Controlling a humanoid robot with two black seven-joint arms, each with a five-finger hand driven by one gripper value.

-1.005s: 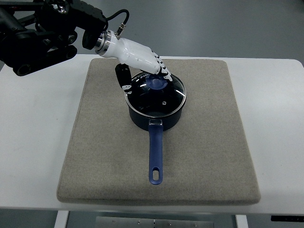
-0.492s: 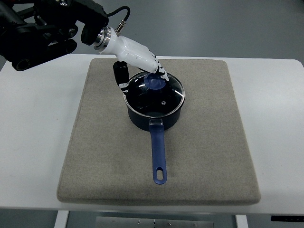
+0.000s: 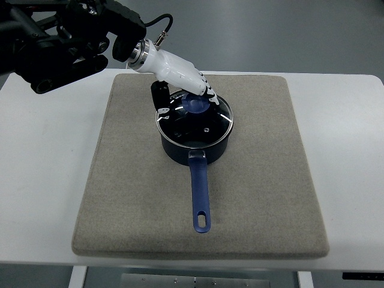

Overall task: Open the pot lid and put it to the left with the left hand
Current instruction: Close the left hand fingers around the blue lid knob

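Nearest the camera, the pot's handle (image 3: 200, 195) runs toward the mat's near edge, its long axis pointing away from the left hand (image 3: 183, 81) and ending in a loop well clear of it. Beyond the handle stands the pot (image 3: 195, 129), on the mat (image 3: 120, 198) that covers the surface (image 3: 42, 180). The lid (image 3: 201, 120) sits on the pot, seemingly flat and not yet lifted, with its blue knob (image 3: 197, 103) at the centre.

The left hand reaches in from the far left and lies directly over the knob: its white fingers (image 3: 201, 87) curl down onto the knob's far side, and the thumb (image 3: 159, 99) hangs over the lid's left rim. The hand is open over the knob and is not gripping it.

The bare mat where the lid is to go lies below and to the left of the hand, on the side its arm comes from. A lift and a short swing that way would seem enough. The right hand is out of view.
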